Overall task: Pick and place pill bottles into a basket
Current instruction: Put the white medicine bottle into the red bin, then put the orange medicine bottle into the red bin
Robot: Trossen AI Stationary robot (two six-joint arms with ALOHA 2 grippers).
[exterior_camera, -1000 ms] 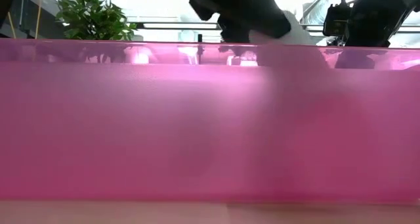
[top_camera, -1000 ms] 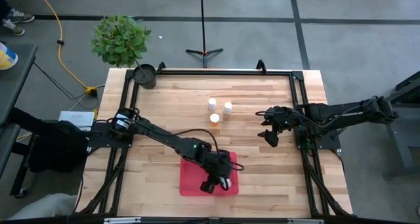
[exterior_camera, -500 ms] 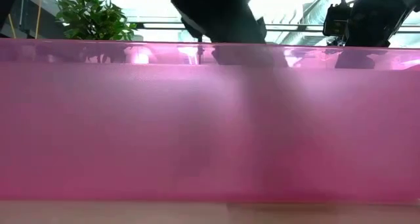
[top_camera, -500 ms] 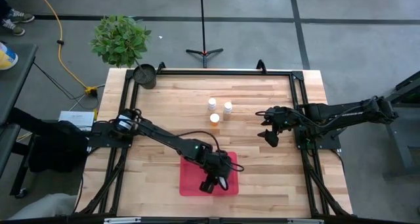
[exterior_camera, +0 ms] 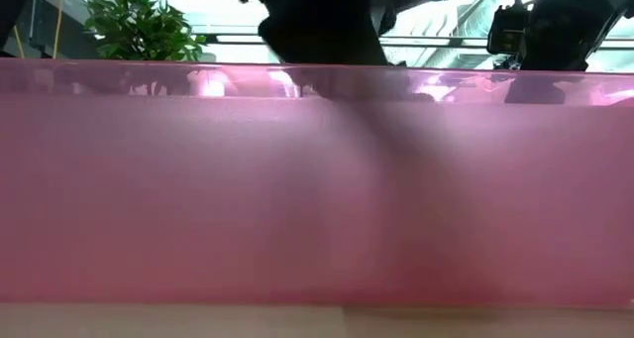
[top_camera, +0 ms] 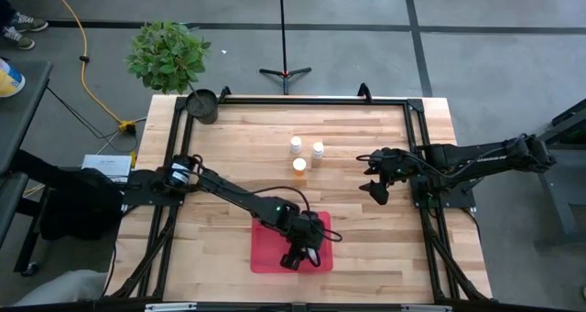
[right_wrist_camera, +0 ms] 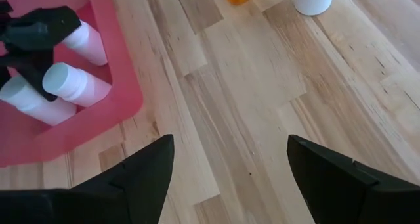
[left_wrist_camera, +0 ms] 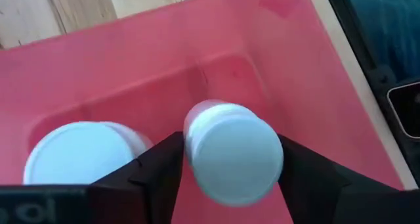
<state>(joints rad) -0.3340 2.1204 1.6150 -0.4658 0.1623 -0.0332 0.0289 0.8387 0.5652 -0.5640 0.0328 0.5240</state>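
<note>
Over the red basket (top_camera: 267, 253), near the front edge of the surface (top_camera: 229, 156), the left tool (top_camera: 299, 253) is recorded low inside the tray, opening around a white-capped pill bottle (left_wrist_camera: 231, 152) that sits between its two dark fingers (left_wrist_camera: 156, 175). Two further bottles are logged in the basket: one lying beside this bottle (left_wrist_camera: 79, 152), another close by (right_wrist_camera: 86, 43). Three pill bottles remain standing together on the surface beyond the basket: two white (top_camera: 296, 145) (top_camera: 318, 150) and one orange-bodied (top_camera: 299, 166).

Right tool (top_camera: 378, 192): held above bare wood, well apart from the bottles, fingers wide apart and empty.

Step in hand, as judged: release of the bottle. The fingers are best parted further, and the tool lifted straight up so that nothing is dragged over the wall (exterior_camera: 317, 179).

Difference from a second ago: in the high view a white bottle end was visible at the tool; it is now partly covered by the tool. In the low view, the white shape at the basket rim is gone and only the dark arm shows.
</note>
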